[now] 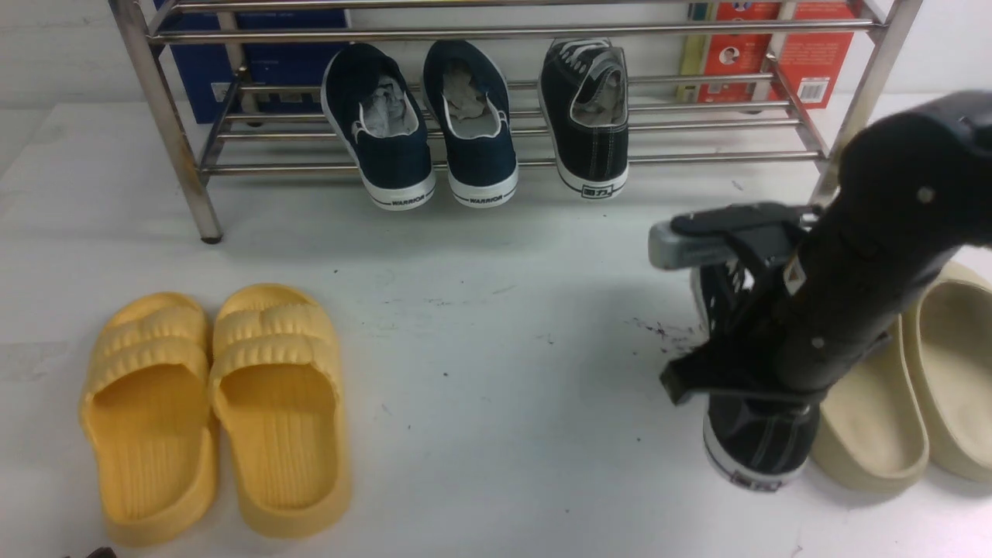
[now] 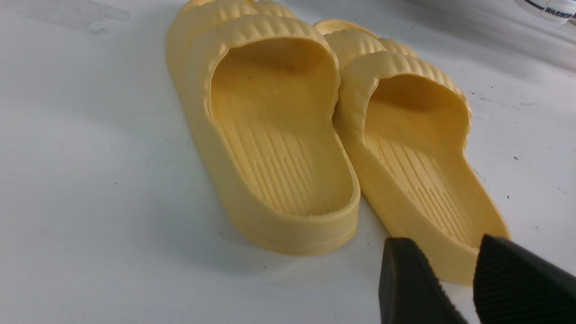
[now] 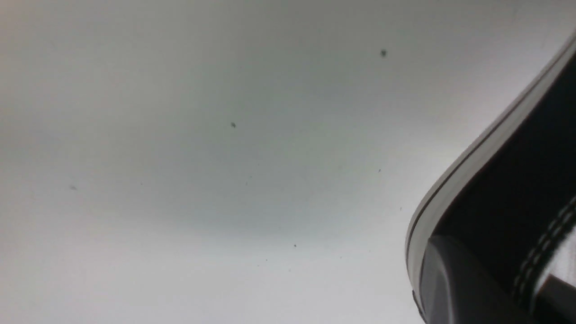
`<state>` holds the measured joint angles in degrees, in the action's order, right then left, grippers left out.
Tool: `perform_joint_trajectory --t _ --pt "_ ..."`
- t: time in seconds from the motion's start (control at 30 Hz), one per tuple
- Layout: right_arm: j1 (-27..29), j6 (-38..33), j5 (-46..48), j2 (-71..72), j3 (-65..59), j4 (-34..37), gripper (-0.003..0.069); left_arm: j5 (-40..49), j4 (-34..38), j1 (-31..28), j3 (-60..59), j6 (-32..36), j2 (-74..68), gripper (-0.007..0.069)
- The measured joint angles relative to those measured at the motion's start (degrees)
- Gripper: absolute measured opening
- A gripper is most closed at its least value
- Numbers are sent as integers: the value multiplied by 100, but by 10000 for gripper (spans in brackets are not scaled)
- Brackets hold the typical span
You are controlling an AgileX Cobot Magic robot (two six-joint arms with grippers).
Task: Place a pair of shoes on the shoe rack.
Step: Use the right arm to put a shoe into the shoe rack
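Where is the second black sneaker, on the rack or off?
Off. The sneaker sits beside the beige slides, well short of the rack.

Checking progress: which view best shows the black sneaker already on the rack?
Front view: the black sneaker rests heel-out on the shoe rack, right of the navy slip-ons. Neither wrist view shows it.

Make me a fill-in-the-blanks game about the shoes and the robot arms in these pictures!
The lower shelf of the shoe rack holds ___ shoes.
The slides near the left gripper are ___.
That gripper's jaws are ___.
The black sneaker on the table sits under the robot's ___ arm.
Missing words: three; yellow; open; right.
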<state>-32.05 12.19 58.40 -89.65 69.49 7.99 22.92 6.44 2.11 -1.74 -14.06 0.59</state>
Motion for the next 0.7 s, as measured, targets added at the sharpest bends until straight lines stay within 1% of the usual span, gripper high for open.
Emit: perform_joint_trajectory --t 0.1,0.2,0.33,0.47,0.53,0.6,0.63,0.7 --pt "0 -2 115 -27 410 -345 29 0 0 0 0 0 0 239" --pt "18 -71 121 -95 595 -520 29 5 0 0 0 0 0 239" --pt "300 -494 121 -432 1063 -799 30 5 0 0 0 0 0 239" --pt "609 -836 121 -811 1482 -799 29 5 0 0 0 0 0 239" --pt "778 -1139 133 -1126 1780 -799 30 5 0 0 0 0 0 239" --pt "872 -1304 157 -1318 1986 -739 30 5 0 0 0 0 0 239" --pt "993 -1509 172 -1596 2305 -660 30 5 0 0 0 0 0 239" --pt "1100 -1646 171 -1821 2620 -569 31 5 0 0 0 0 0 239"
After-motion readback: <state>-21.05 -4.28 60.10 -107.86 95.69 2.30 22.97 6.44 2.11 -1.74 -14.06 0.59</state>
